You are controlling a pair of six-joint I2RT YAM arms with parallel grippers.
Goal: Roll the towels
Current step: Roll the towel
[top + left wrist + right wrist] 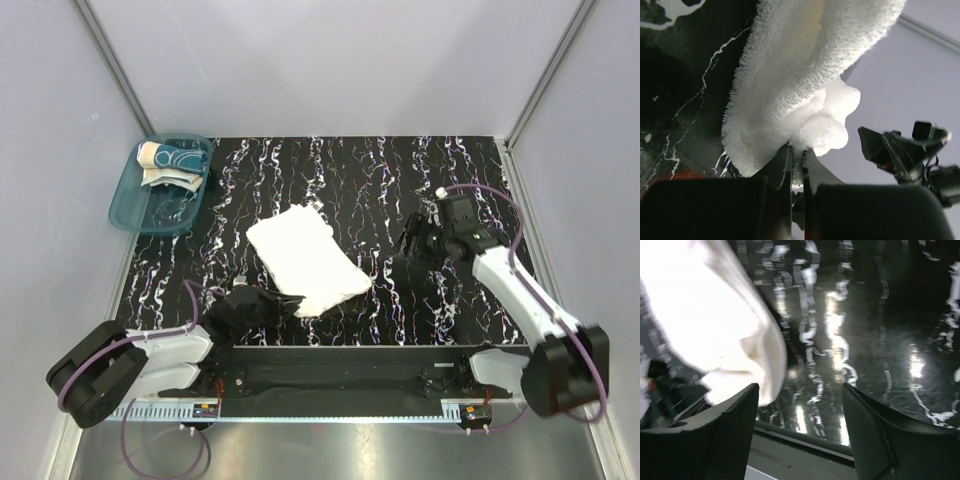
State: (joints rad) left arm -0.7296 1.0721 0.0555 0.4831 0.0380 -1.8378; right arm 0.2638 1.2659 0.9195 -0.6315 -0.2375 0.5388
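1. On the black, white-veined table (400, 170), the white towel (307, 260) is laid near the centre. It is folded flat into a rough rectangle and set at an angle to the table edges.
2. The near-left corner of the white towel is met by the left gripper (278, 304), which is held low over the table.
3. From the left wrist view, the jaws of the left gripper (796, 155) are seen drawn almost together. An edge of the white towel (800, 75) is pinched between them, and the terry is bunched just above the pinch.
4. The right gripper (412, 243) is held to the right of the white towel, apart from it.
5. From the right wrist view, the jaws of the right gripper (800, 405) are seen spread wide, with only bare table between them. The white towel (710, 325) is seen at upper left.
6. The patterned towel (168, 162) is bundled in the far end of the teal tub (140, 215). The tub is placed at the table's far-left corner, well apart from both grippers.
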